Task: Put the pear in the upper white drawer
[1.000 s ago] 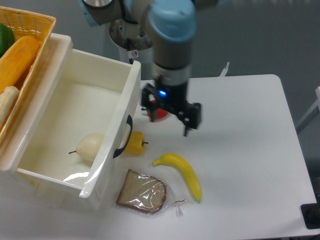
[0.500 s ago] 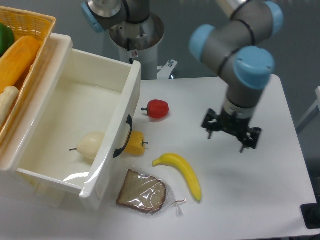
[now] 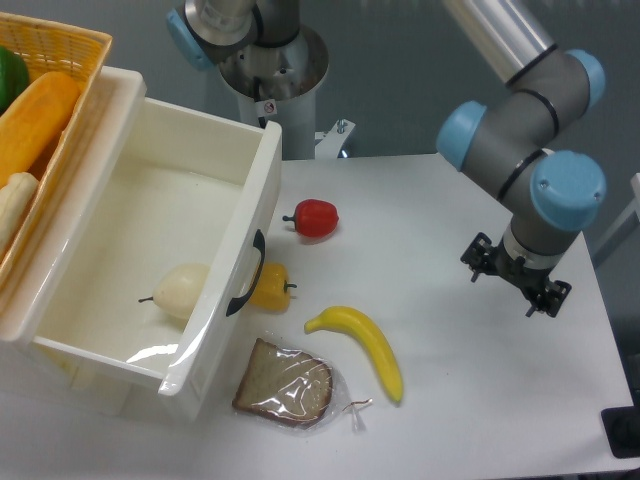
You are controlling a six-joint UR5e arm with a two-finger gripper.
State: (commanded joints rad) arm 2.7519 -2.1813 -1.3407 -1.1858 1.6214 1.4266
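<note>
Since pear (image 3: 182,290) lies inside upper white drawer (image 3: 150,190), by front wall near handle, placement looks done. Gripper (image 3: 514,285) well right of drawer, fingers spread, empty. Risk: drawer shut fast, pear rolls, hits wall.
</note>
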